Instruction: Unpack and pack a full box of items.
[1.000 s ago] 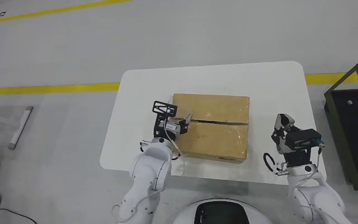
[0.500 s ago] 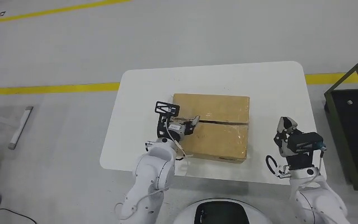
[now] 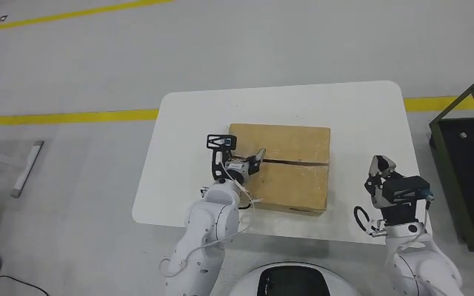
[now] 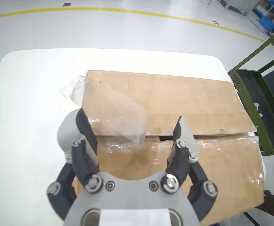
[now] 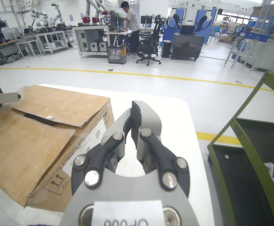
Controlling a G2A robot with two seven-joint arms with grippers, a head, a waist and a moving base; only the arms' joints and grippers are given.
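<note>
— How is the box (image 3: 285, 166) seen?
— Brown, flaps down, tape (image 4: 111, 107) peeled loose, set mid-way on the table (image 3: 185, 148), toward its near edge. The left gripper (image 4: 131, 118) is held spread over its left end; the right gripper (image 5: 134, 108) is pressed together near the right edge.

Up-arrow marks (image 5: 56, 179) and white code label (image 5: 87, 141) on box (image 5: 32, 137) side; print unreadable

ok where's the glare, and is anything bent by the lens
Left wrist view: the tape on the box glints, and the floor line bows. Right wrist view: the flap gap lies in shadow. Top view: the table is evenly lit.
</note>
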